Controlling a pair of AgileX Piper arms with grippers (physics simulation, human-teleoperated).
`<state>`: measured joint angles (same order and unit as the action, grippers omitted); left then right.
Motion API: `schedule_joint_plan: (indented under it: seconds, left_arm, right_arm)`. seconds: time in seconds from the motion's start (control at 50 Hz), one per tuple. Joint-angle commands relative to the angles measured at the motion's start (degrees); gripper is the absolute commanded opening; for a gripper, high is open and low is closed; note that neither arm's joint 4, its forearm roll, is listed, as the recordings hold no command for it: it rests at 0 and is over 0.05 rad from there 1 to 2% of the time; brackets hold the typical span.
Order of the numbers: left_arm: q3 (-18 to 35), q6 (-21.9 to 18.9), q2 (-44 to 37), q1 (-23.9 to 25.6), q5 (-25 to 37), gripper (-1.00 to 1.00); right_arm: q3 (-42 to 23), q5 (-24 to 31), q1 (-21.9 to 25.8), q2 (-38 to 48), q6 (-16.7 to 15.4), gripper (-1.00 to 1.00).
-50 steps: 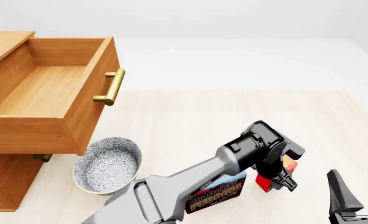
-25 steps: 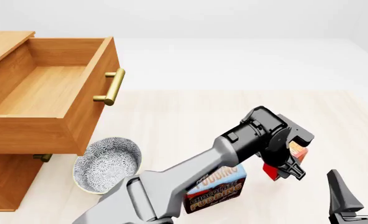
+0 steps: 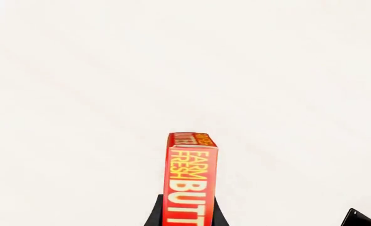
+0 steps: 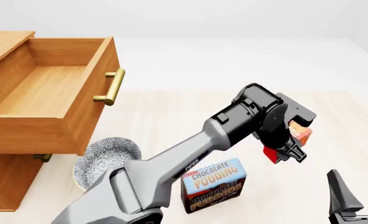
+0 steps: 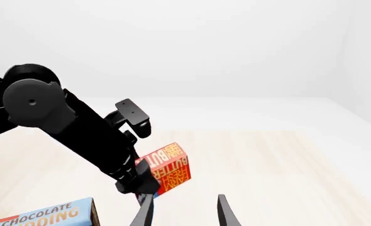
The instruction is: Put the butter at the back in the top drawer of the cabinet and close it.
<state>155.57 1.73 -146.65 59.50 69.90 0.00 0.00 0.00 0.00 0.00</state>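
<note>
the room is plain white, walls and floor running into one another, and the table (image 4: 171,121) is a pale, light-grained wood. the cabinet (image 4: 6,182) stands at the table's left in the front view, warm brown, and its top drawer (image 4: 47,88) is pulled well out, its brass bar handle (image 4: 111,87) facing right; the drawer's wooden floor is bare. below the open drawer, just beside the cabinet's front, sits a bowl (image 4: 103,163) with a grey-and-white patterned inside, partly hidden behind the left arm; nothing shows in the part that can be seen.

the left arm reaches across from the lower left to the right of centre, and the left gripper (image 4: 291,140) is clamped on the butter (image 4: 299,133), carrying it in the air above the table, tilted, well apart from the drawer. in the left wrist view the red box stands on edge between the dark fingers (image 3: 155,214). the chocolate pudding box (image 4: 213,184) stands upright on the table under the arm. the right gripper (image 4: 357,193) sits low at the right with its fingers apart, holding nothing.
</note>
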Motion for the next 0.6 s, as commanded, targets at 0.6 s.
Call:
schedule_joint_plan:
  seconds: [0.6]
  left_arm:
    - [-13.27,-4.39,21.80,-3.66,-0.01,-1.00]
  right_arm:
    - [0.00,0.00,0.00,0.00,0.00,1.00]
